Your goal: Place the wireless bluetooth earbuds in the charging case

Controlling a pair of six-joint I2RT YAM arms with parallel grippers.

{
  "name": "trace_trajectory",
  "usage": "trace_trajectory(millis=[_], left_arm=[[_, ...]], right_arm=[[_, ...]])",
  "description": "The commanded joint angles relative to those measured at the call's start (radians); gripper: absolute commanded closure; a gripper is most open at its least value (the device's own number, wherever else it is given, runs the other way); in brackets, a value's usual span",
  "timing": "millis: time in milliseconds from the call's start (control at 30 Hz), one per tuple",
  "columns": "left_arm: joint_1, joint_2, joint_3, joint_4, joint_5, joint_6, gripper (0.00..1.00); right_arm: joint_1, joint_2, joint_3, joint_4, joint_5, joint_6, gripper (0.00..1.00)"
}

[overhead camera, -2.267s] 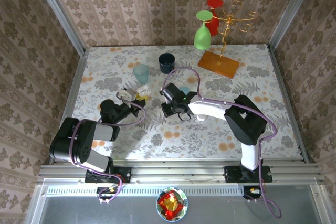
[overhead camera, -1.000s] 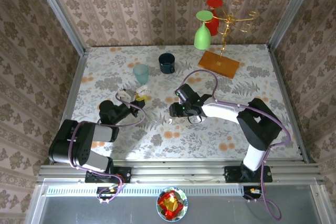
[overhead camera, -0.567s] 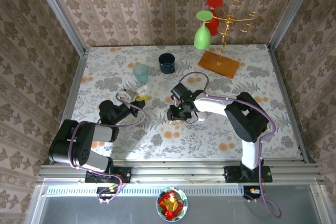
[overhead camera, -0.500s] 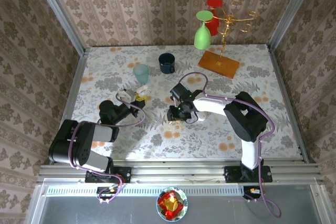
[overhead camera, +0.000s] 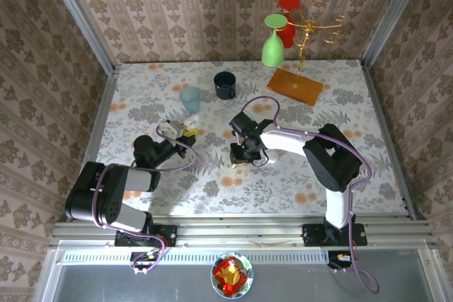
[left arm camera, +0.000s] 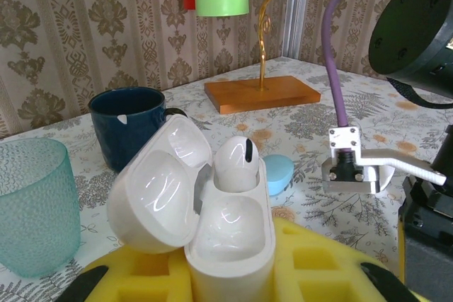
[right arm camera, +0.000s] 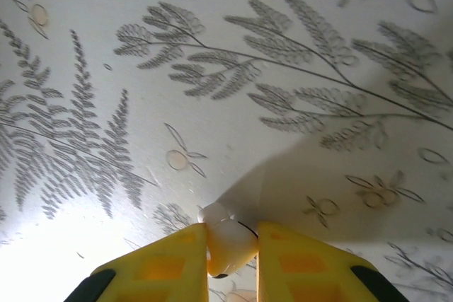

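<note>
**Half the job is in place**

The left gripper (left arm camera: 230, 274) holds the open charging case (left arm camera: 228, 235) tight between its yellow fingers (left arm camera: 322, 263), and one earbud (left arm camera: 237, 164) stands inside it. At about four o'clock from the case, the right gripper (right arm camera: 232, 249) has its fingers closed on the second earbud (right arm camera: 224, 237), close to the flowered table (right arm camera: 297, 54).

twin arms, mostly black, purple cabling (left arm camera: 331, 54), yellow tool pads (right arm camera: 159, 266)
left arm (overhead camera: 106, 199): bulky black joints, purple cable looped alongside. right arm (overhead camera: 329, 164): black joints, one white forearm link (overhead camera: 287, 143), cable running into a bare-metal bracket (left arm camera: 354, 169). pads have square recesses and black corners. black base plate (overhead camera: 152, 235) under each arm.
</note>
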Motion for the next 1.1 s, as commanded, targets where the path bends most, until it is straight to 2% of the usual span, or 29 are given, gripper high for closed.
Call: trace_trajectory(millis=[0, 267, 400, 500, 567, 633, 900, 1067], left_arm=[[0.000, -0.031, -0.013, 0.024, 0.001, 0.017, 0.98], [-0.001, -0.049, -0.014, 0.023, 0.007, 0.012, 0.98], [-0.001, -0.040, -0.012, 0.022, 0.009, 0.013, 0.98], [-0.001, -0.025, -0.009, 0.024, 0.013, 0.016, 0.98], [-0.001, -0.023, -0.011, 0.023, 0.013, 0.017, 0.98], [-0.001, -0.023, -0.013, 0.023, 0.011, 0.015, 0.98], [-0.001, -0.009, 0.001, 0.022, 0.018, 0.011, 0.98], [-0.002, 0.009, 0.011, 0.024, 0.028, 0.007, 0.98]], right_arm=[[-0.019, -0.061, -0.014, -0.136, 0.074, -0.056, 0.79], [-0.061, -0.080, 0.020, -0.400, 0.155, -0.200, 0.78], [-0.067, -0.025, 0.048, -0.441, 0.161, -0.238, 0.78], [-0.066, 0.009, 0.063, -0.404, 0.125, -0.228, 0.76], [-0.066, 0.019, 0.071, -0.384, 0.103, -0.212, 0.65], [-0.064, 0.012, 0.064, -0.360, 0.080, -0.196, 0.61], [-0.069, -0.133, -0.080, -0.226, 0.084, -0.073, 0.60], [-0.071, -0.195, -0.151, -0.146, 0.050, -0.053, 0.59]])
